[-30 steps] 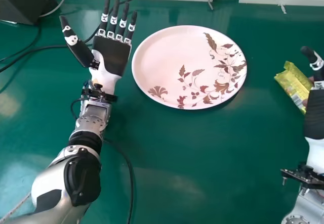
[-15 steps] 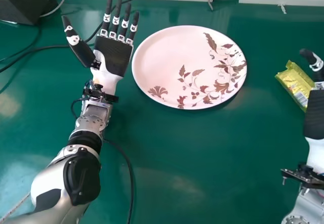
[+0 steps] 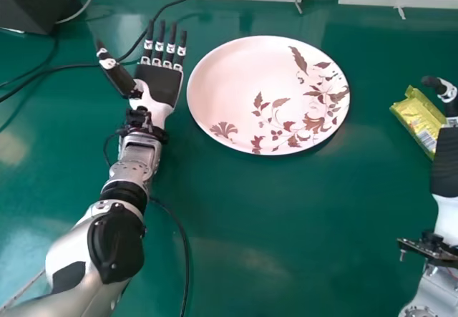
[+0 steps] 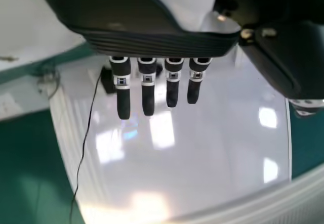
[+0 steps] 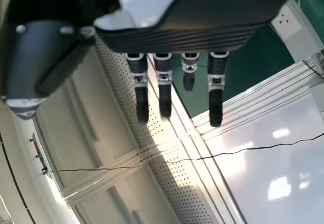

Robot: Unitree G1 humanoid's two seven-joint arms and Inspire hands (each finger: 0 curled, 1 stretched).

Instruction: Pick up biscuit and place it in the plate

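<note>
The biscuit packet (image 3: 421, 122) was on the bench (image 3: 286, 224), right of the plate (image 3: 243, 81) and close by the thumb of the right hand (image 3: 445, 159); whether they touched, I couldn't fairly say from that angle. One of the right hand's fingers was bent, the other three nearly straight and a little apart. Left of the plate, the left hand (image 3: 159, 84) was spread, palm up.

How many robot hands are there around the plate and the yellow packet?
2. The left hand is left of the plate; the right hand is at the head view's right edge, beside the yellow packet.
</note>
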